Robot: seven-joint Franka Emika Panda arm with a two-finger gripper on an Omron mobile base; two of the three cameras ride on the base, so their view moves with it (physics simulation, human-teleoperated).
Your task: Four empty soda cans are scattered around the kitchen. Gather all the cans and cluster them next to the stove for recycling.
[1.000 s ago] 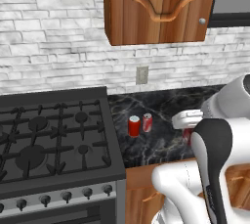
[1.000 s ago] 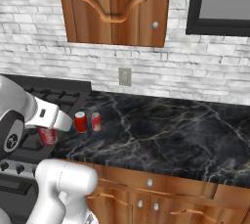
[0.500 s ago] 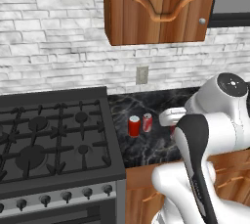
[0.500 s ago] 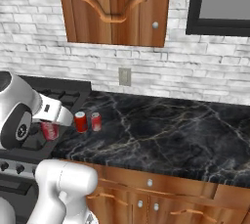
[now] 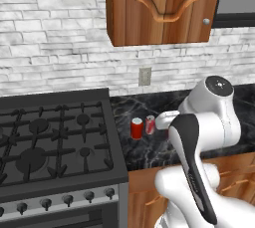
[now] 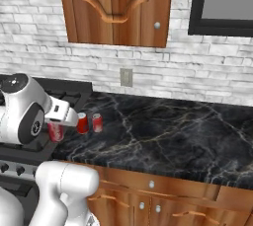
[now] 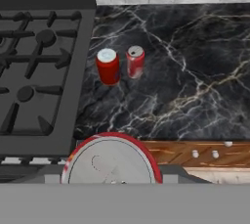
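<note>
Two red soda cans stand side by side on the black marble counter just right of the stove [image 5: 50, 142]: a plain bright one [image 5: 136, 128] [image 7: 108, 66] and a paler one with markings [image 5: 150, 124] [image 7: 135, 61]. My gripper [image 6: 57, 126] is shut on a third red can [image 6: 54, 134], held upright above the counter's front edge beside the stove [image 7: 34, 61]. Its silvery top [image 7: 111, 162] looms close in the hand view, in front of the two standing cans [image 6: 82, 123] [image 6: 97, 122]. In the left base view my arm hides the held can. A fourth can is out of view.
The counter [image 6: 173, 131] stretches far to the right. A wall outlet [image 5: 145, 76] sits on the white brick wall behind the cans, with a wooden cabinet [image 5: 164, 8] overhead. Wooden drawers [image 6: 148, 195] lie under the counter edge.
My hand with the held can has shifted left towards the two standing cans and the stove, and the elbow has swung with it. The two cans on the counter have not moved.
</note>
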